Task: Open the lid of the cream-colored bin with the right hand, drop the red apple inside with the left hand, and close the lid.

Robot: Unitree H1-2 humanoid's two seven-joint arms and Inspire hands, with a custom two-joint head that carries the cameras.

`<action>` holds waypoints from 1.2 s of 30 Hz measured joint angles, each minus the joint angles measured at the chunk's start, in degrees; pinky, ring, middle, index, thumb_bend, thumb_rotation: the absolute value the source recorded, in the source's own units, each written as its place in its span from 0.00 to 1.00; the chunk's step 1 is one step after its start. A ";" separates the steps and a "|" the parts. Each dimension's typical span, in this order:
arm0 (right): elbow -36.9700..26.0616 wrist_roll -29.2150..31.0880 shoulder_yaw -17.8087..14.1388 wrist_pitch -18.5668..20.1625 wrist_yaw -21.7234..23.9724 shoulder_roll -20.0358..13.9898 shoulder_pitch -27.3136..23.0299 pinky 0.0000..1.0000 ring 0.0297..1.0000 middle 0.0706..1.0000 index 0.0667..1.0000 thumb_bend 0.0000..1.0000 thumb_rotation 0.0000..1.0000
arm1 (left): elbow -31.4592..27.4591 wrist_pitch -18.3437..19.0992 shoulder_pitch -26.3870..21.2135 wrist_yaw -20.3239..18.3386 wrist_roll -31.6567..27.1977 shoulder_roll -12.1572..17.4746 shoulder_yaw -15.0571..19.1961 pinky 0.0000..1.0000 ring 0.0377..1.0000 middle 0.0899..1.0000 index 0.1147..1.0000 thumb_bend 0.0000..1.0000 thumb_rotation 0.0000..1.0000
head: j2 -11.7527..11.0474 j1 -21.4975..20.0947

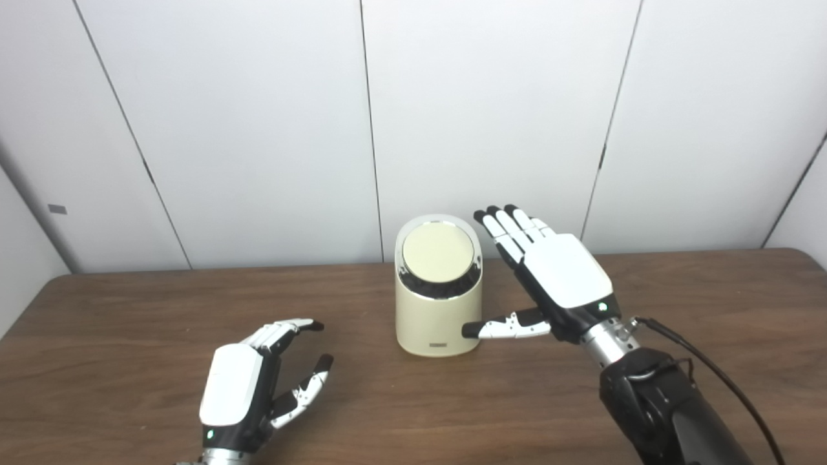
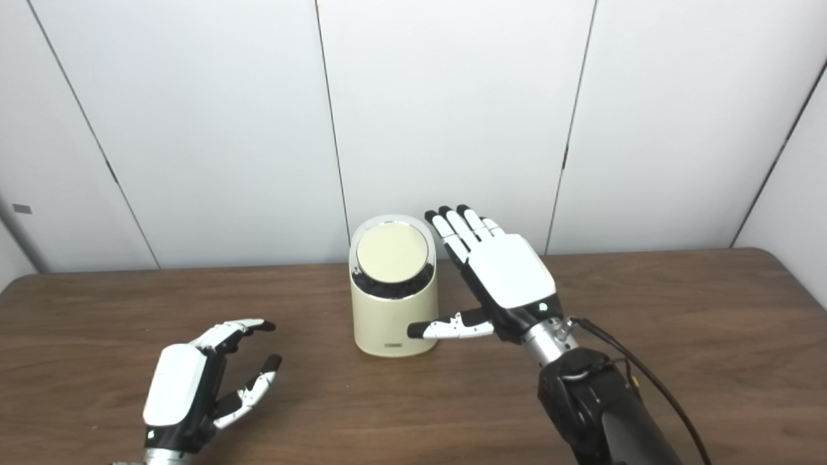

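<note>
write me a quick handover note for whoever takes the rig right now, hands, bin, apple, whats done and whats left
Left hand: part open, holding nothing, low over the table's near left part.
Right hand: open, fingers straight, raised just right of the cream-colored bin, its thumb reaching toward the bin's lower front. Whether it touches cannot be told.
Bin: upright at mid table, lid shut.
Red apple: not in either view. It may already be inside the bin or simply out of frame; the pictures do not settle this.
Done: cannot be confirmed.
Left: check for the apple first; if it is not in the bin, open the lid, drop it in and close the lid.
</note>
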 measured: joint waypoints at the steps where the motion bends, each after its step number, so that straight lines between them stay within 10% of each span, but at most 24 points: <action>1: 0.24 0.39 -0.47 -0.75 -2.01 0.01 0.40 0.95 0.99 1.00 1.00 0.64 0.97 | 0.02 -0.01 0.00 0.11 0.06 0.00 0.00 0.56 0.68 0.69 0.66 0.31 0.49 | 0.00 -0.09; 11: 6.03 5.45 -4.55 -9.40 -19.94 -0.10 5.71 0.82 0.88 0.90 0.87 0.27 0.60 | 0.60 -3.11 -0.27 5.15 0.31 -0.25 1.13 0.53 0.66 0.66 0.64 0.22 0.43 | 0.18 -0.53; 22: 10.56 8.84 -6.13 -11.91 -28.46 0.02 12.69 0.70 0.80 0.83 0.79 0.26 0.38 | 1.09 -4.30 -0.34 8.44 1.07 -0.10 1.58 0.51 0.66 0.67 0.65 0.20 0.35 | 0.53 -0.88; 36: 13.23 18.05 -8.63 -21.65 -33.35 1.72 14.42 0.64 0.75 0.78 0.77 0.26 0.43 | 2.64 -9.04 -0.66 6.12 -12.76 -0.22 4.23 0.55 0.65 0.66 0.64 0.22 0.43 | 0.35 -1.41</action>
